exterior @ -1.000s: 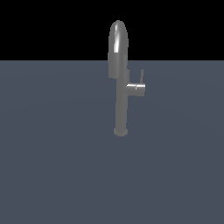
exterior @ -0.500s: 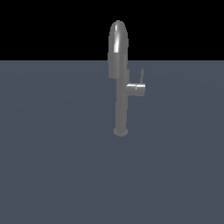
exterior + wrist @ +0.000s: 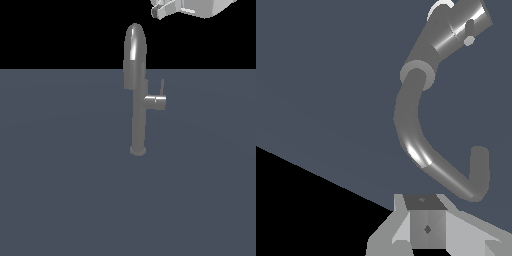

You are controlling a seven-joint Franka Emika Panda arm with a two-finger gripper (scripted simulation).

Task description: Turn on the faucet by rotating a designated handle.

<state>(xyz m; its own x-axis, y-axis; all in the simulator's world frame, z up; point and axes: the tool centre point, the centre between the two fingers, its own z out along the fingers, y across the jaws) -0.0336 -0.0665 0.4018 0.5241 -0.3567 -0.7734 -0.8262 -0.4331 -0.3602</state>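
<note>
The faucet [image 3: 137, 110] stands upright on the dark grey surface, a slim metallic pipe with an arched spout at its top. A short stub juts from its side toward the exterior view's right, and the thin handle [image 3: 162, 86] rises from the stub's end. My gripper [image 3: 159, 11] hangs at the top edge, above and to the exterior view's right of the spout, touching nothing. From the wrist camera the faucet [image 3: 416, 130] curves below my gripper [image 3: 427, 235], with the handle [image 3: 470, 30] farther off. The fingers' spacing is not clear.
The dark grey surface [image 3: 60, 190] stretches around the faucet's base collar [image 3: 137, 150]. Behind it the background is black.
My gripper has come into the exterior view at the top right, where nothing showed before. The faucet and its handle stand as they did.
</note>
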